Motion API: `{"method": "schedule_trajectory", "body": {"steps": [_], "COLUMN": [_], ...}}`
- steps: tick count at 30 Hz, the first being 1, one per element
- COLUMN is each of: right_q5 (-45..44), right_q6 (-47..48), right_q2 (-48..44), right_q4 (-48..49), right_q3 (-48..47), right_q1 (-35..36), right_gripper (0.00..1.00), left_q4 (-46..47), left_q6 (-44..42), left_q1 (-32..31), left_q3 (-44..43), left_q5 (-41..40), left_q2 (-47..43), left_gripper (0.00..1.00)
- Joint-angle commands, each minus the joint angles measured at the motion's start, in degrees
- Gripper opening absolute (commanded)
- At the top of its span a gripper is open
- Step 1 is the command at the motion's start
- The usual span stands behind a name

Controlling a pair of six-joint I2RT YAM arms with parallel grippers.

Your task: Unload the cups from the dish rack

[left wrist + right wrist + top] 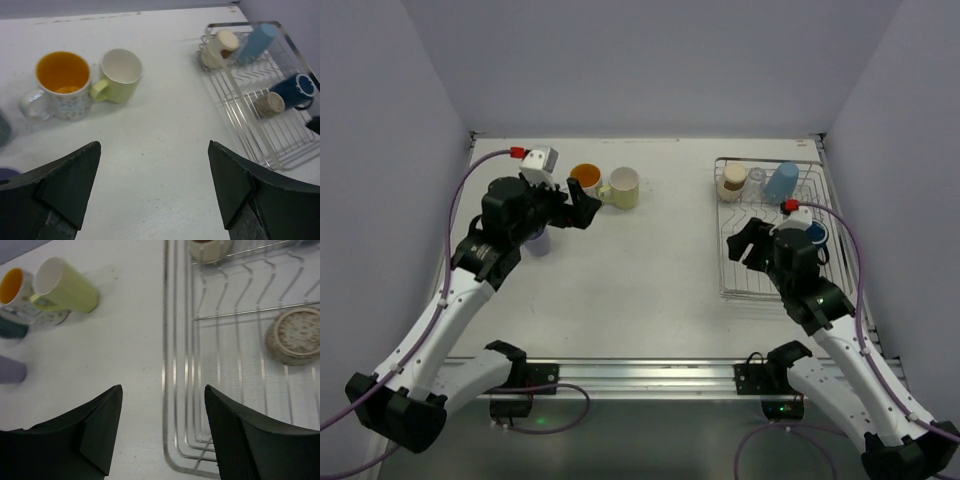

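Along the right edge of the surface, toward its far right corner: the dish rack (723, 270), silver wire with raised sides and rows of thin upright tines, glossy and open enough to show the surface through it. Over the rack's near left corner: the right tool (162, 392), straddling the rim wire, black fingers apart, gripping nothing.

Likely next target: the beige cup (295, 336), inside the rack, ahead of that tool and off to its right, near. Round, speckled, matte like stoneware. Turns a flat disc toward the wrist camera, so probably mouth-down or tipped on the tines; long axis hard to tell from here. Beside it, toward the right edge: the navy mug (295, 89), glazed, with a handle. At the rack's far end: the light blue tumbler (260, 39), tall, smooth and leaning, and the cream mug (220, 47), tilted. Right arm plainly the nearer to all of these.

Well apart from the rack, toward the far left corner: the left tool (154, 145), fingers spread wide, empty. Just beyond it, upright side by side on the surface: the orange-lined mug (62, 82) and the pale yellow-green mug (120, 74). Nearer the left edge: the lavender cup (10, 370).
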State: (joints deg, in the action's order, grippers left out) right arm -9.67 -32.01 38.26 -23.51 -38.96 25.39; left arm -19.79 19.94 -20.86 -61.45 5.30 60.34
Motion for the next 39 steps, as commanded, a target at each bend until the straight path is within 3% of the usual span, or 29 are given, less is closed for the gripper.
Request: {"method": "schedule_trajectory", "body": {"steps": [1, 3, 5, 10, 15, 22, 35, 39], "right_q5": [-13.0, -11.4, -13.6, -16.3, -16.3, -14.1, -12.7, -12.4], "right_q6": [1.0, 0.9, 0.6, -0.9, -2.1, -1.7, 0.5, 0.6], "right_q2": [5.4, 7.8, 11.5, 19.4, 28.4, 35.2, 43.2, 45.2], "right_q4": [-4.1, -4.1, -4.0, -4.0, -3.5, -2.0, -0.3, 0.7], "right_q3": [-3.0, -3.2, -3.8, -6.2, -8.3, -11.4, -13.1, -13.3], "right_q1": [-4.7, -10.4, -13.1, -15.5, -17.4, -19.3, -21.6, -21.7], "right_gripper": [0.68, 0.68, 0.78, 0.88, 0.91, 0.9, 0.89, 0.79], "left_q4": [6.9, 8.4, 8.6, 9.9, 8.0, 7.2, 6.9, 6.9], "left_q6": [1.2, 1.0, -0.6, -1.3, -4.6, -5.8, -6.5, -6.6], "left_q1": [-2.2, -2.5, -2.6, -4.8, -12.9, -18.4, -19.9, -19.8], "left_q3": [9.0, 14.0, 17.4, 22.2, 22.4, 22.2, 21.7, 21.8], "left_q5": [13.5, 18.3, 21.8, 25.0, 21.4, 19.7, 18.0, 17.9], "left_q2": [-4.9, -7.6, -11.7, -19.8, -21.0, -22.6, -21.8, -21.1], "left_gripper": [0.93, 0.93, 0.93, 0.94, 0.94, 0.95, 0.95, 0.95]}}
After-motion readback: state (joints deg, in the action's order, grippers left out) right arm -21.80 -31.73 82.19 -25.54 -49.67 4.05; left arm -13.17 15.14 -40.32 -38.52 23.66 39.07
